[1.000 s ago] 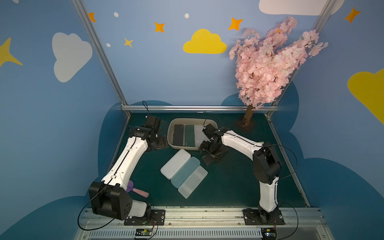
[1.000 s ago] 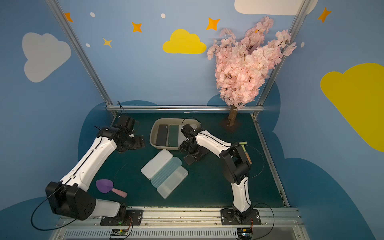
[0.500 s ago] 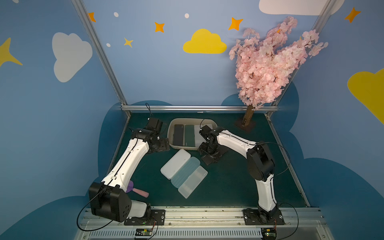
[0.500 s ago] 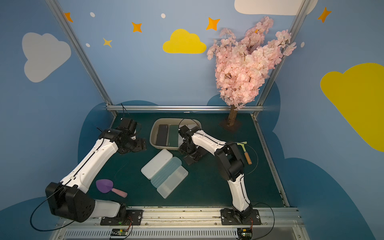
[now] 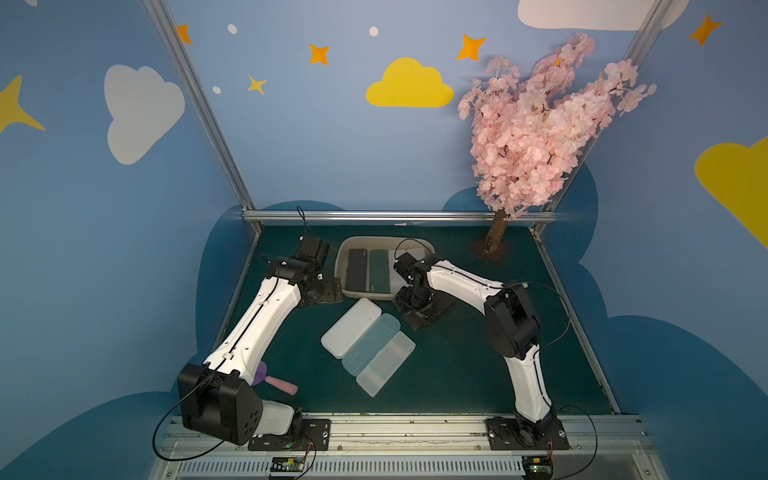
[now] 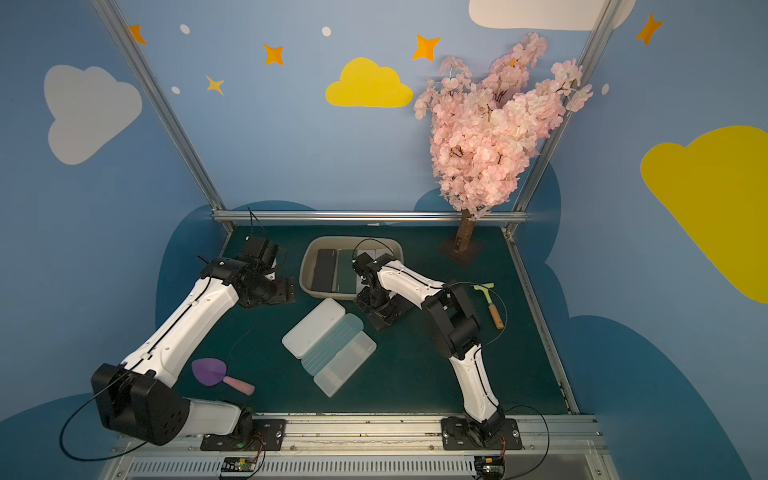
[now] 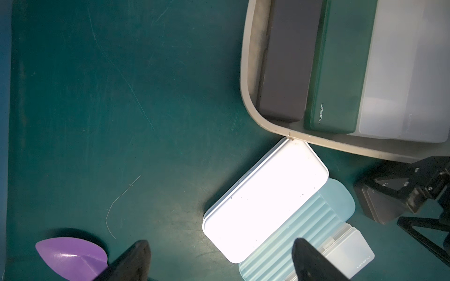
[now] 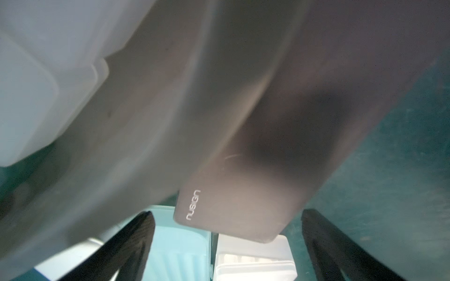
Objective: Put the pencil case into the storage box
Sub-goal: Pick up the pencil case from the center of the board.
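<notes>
A dark green table mat bears a shallow beige plastic storage box. Three pale plastic pencil cases lie just beside it.

Blue walls carry yellow and white clouds and orange stars (flat shapes). Aluminium posts frame the dark green bench; a pink blossom tree stands at one o'clock, far corner.

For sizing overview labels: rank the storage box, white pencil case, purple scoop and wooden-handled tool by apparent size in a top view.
1. storage box
2. white pencil case
3. purple scoop
4. wooden-handled tool; it lies farther back, so the last two are unsure
</notes>
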`<move>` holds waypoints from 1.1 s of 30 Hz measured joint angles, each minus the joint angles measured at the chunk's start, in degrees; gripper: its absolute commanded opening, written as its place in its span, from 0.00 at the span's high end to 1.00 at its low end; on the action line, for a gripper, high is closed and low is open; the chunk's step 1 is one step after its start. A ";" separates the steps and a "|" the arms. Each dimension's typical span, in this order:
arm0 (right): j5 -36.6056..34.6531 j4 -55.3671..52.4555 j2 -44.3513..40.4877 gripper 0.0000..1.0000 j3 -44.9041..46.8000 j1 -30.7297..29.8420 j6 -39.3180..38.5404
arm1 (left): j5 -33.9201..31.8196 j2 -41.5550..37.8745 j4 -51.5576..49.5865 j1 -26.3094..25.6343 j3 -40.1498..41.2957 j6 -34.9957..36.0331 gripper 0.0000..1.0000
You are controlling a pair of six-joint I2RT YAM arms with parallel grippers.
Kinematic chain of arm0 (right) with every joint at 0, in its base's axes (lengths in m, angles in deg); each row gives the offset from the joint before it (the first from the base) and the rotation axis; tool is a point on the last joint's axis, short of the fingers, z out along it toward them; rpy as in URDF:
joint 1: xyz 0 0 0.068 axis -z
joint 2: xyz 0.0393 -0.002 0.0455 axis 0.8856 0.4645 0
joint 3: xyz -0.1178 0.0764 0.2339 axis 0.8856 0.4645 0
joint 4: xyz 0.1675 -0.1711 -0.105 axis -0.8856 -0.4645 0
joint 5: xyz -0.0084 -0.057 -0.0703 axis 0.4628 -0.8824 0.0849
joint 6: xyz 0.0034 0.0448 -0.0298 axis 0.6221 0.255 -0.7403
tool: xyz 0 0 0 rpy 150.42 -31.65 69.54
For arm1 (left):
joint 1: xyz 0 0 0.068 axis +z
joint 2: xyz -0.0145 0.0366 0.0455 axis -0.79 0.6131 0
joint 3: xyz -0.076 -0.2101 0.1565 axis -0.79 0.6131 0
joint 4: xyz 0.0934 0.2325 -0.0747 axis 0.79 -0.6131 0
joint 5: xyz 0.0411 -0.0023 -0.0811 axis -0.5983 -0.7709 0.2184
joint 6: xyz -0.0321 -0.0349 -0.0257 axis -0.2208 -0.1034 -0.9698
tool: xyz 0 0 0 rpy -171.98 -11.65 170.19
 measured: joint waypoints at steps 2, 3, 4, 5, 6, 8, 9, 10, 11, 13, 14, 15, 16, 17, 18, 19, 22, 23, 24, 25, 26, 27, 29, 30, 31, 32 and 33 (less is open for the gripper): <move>-0.48 0.15 0.00 0.01 0.94 -0.15 0.68 | 0.00 0.00 0.00 -0.20 0.00 0.15 0.06; -1.16 0.20 0.00 0.01 1.31 -0.31 0.96 | 0.00 0.00 0.00 -0.24 0.00 0.17 0.06; -1.86 0.35 -0.02 0.01 1.64 -0.42 1.20 | 0.00 0.00 0.00 -0.33 0.00 0.24 0.06; -2.34 0.63 -0.11 0.02 1.90 -0.59 1.44 | -0.02 0.00 0.00 -0.39 0.04 0.33 0.06; -2.69 0.83 -0.17 0.01 2.19 -0.66 1.68 | -0.11 0.00 0.11 -0.50 0.15 0.35 0.06; -3.56 1.29 -0.50 0.01 3.08 -0.72 2.27 | -0.20 0.00 0.17 -0.74 0.59 0.37 0.06; -3.91 1.62 -0.70 0.01 3.61 -0.72 2.49 | -0.24 0.00 0.17 -0.87 0.83 0.39 0.06; -4.24 1.97 -1.05 0.01 4.24 -0.79 2.69 | -0.28 0.00 0.07 -0.98 0.92 0.42 0.06; -4.55 2.25 -1.51 0.01 5.09 -0.85 2.82 | -0.39 0.00 0.13 -1.11 0.96 0.48 0.06; -4.83 2.34 -2.73 0.02 7.43 -0.85 3.21 | -0.59 0.00 0.13 -1.46 0.96 0.59 0.06; -4.63 2.34 -3.45 0.02 9.09 -0.79 3.34 | -0.68 0.00 0.15 -1.57 0.96 0.61 0.06; -4.79 2.32 -4.11 0.02 10.64 -0.68 3.37 | -0.76 0.00 0.15 -1.75 0.96 0.63 0.06; -4.81 2.29 -4.90 0.02 12.46 -0.59 3.34 | -0.85 0.00 0.15 -1.84 0.96 0.70 0.06; -4.85 2.40 -6.08 0.02 14.32 -0.50 3.37 | -0.90 0.00 0.15 -1.92 0.96 0.76 0.06; -5.09 2.29 -7.17 0.02 15.58 -0.44 3.26 | -0.96 0.00 0.15 -2.03 0.96 0.79 0.06; -5.25 2.10 -8.59 0.02 17.31 -0.31 3.06 | -1.03 0.00 0.15 -2.10 0.96 0.79 0.06; -5.92 1.18 -12.85 0.02 21.40 0.24 2.08 | -1.11 0.04 0.15 -2.14 0.96 0.81 0.06; -6.14 0.76 -14.03 0.02 22.32 0.48 1.40 | -1.18 0.07 0.15 -2.14 0.96 0.81 0.06; -6.32 0.46 -14.88 0.02 22.82 0.70 0.57 | -1.27 0.11 0.13 -2.14 0.96 0.81 0.06; -6.47 0.15 -15.56 0.01 22.95 0.94 -0.98 | -1.29 0.17 0.15 -2.14 0.96 0.81 0.06; -6.69 0.15 -16.00 0.01 22.93 1.11 -2.45 | -1.31 0.31 0.13 -2.14 0.96 0.81 0.06; -6.86 0.22 -16.20 0.01 22.88 1.31 -4.13 | -1.36 0.48 0.13 -2.12 0.94 0.79 0.06; -7.26 0.17 -16.24 0.01 22.58 1.60 -7.61 | -1.46 1.18 0.09 -2.12 0.72 0.81 0.06; -7.45 0.13 -16.22 0.01 22.32 1.68 -9.68 | -1.46 1.53 0.11 -2.12 0.55 0.81 0.06; -7.67 -0.02 -16.20 0.01 21.84 1.79 -10.93 | -1.49 1.92 0.07 -2.12 0.24 0.81 0.06; -7.72 -0.07 -16.17 0.01 21.24 1.95 -13.05 | -1.49 2.25 0.11 -2.10 -0.07 0.79 0.06; -7.87 -0.04 -16.17 0.01 20.74 2.12 -14.12 | -1.49 2.47 0.09 -2.08 -0.33 0.79 0.06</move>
